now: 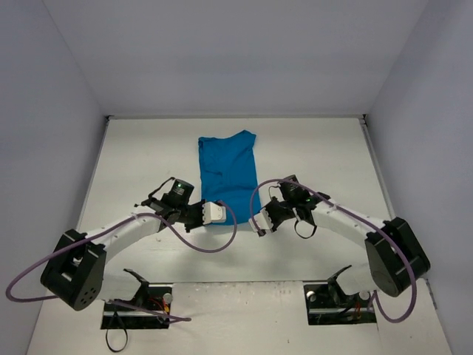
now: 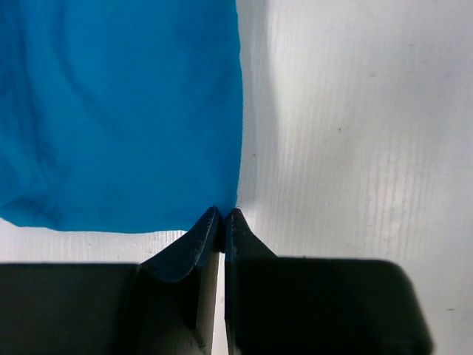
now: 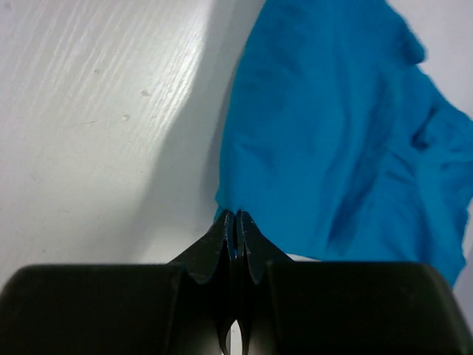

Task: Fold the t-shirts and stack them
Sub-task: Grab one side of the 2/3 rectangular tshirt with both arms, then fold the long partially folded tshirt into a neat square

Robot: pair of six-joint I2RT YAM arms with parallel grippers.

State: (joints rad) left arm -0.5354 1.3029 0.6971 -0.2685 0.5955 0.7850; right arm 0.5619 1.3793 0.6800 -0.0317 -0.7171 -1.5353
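One bright teal-blue t-shirt [image 1: 228, 171] lies on the white table [image 1: 148, 159], folded into a narrow strip that runs away from the arms. My left gripper [image 1: 225, 216] is at its near left corner and my right gripper [image 1: 257, 221] at its near right corner. In the left wrist view the left gripper [image 2: 224, 213] is shut, its tips pinching the corner of the t-shirt [image 2: 118, 111]. Seen from the right wrist, the right gripper [image 3: 235, 215] is shut on the other near corner of the t-shirt [image 3: 332, 133], with blue cloth just at its fingertips.
Pale walls [image 1: 44, 111] close in the table on the left, far and right sides. Purple cables [image 1: 211, 244] loop off both arms. The two arm bases [image 1: 140, 299] sit at the near edge.
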